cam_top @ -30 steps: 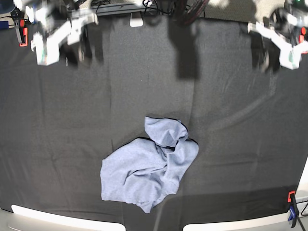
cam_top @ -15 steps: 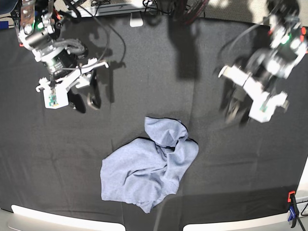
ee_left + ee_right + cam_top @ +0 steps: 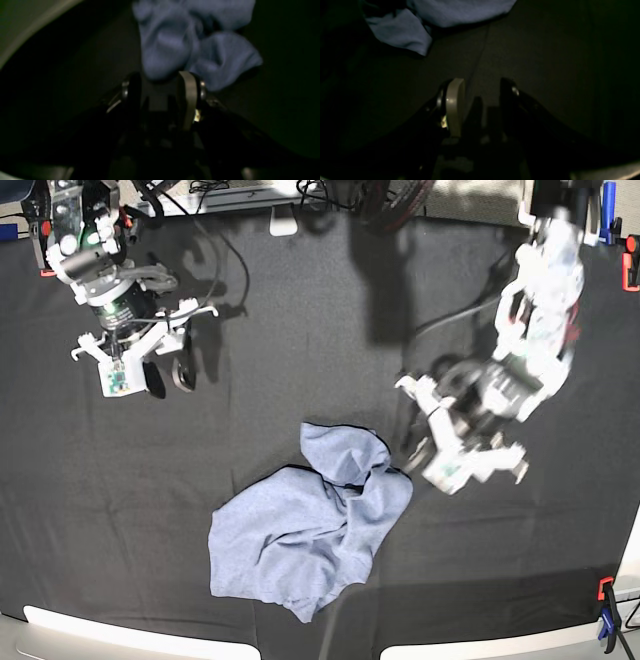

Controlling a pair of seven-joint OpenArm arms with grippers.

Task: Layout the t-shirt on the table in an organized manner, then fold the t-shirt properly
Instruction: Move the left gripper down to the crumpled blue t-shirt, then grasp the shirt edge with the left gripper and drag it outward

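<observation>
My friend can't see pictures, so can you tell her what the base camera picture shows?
A crumpled light blue-grey t-shirt lies in a heap on a table covered in black cloth. The left gripper, open, hangs right beside the shirt's edge, while the right gripper, also open, is far off near the table's back corner.

No text, label, brand or number is showing legibly anywhere. The t-shirt (image 3: pixel 310 535) is lying with a plain side up, and no lettering is showing on it.
</observation>
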